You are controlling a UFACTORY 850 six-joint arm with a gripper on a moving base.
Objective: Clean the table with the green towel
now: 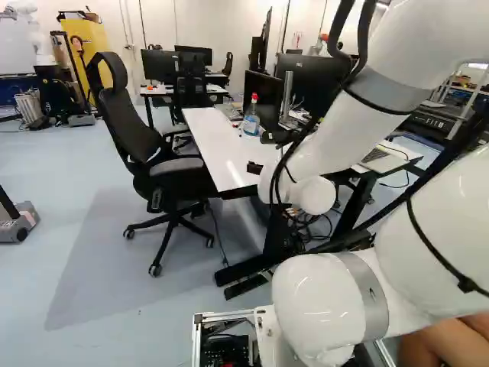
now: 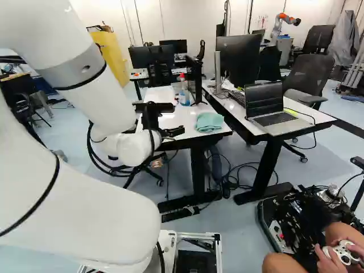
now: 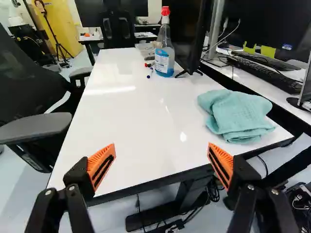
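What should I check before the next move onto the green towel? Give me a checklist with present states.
1. Fingers open and unloaded: ok.
2. Green towel in reach of the camera, unobstructed: ok, bunched near the table's edge.
3. Fingers lined up over the towel: not ok, it lies ahead and off to one side.
4. Spray bottle upright: ok.
5. Wiping area free of markers: not ok, some lie beside the bottle.
6. Towel damp: cannot tell.
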